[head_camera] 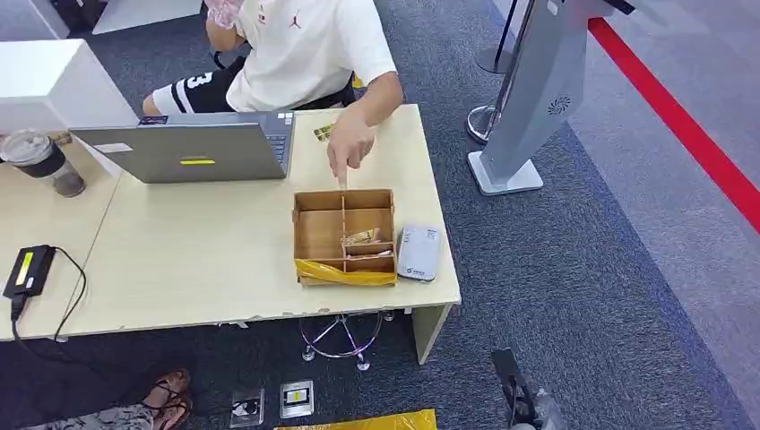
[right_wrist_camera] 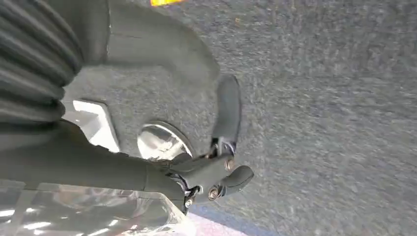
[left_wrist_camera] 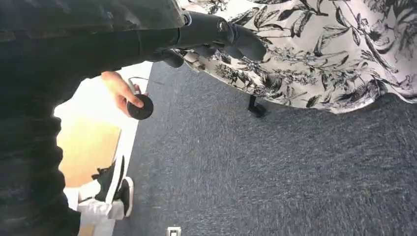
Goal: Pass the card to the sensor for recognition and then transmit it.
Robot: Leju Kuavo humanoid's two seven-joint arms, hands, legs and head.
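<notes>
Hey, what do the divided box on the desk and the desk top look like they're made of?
Divided box: looks like thin unfinished wood or stiff brown board, matte, with slotted partitions; yellow plastic film across its front. Desk top: probably pale wood-grain laminate, smooth, with a chipped near edge.

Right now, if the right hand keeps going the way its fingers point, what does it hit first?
Probably the grey carpet: the right hand hangs with fingers aimed at the floor and nothing between them, though depth is unclear.
</notes>
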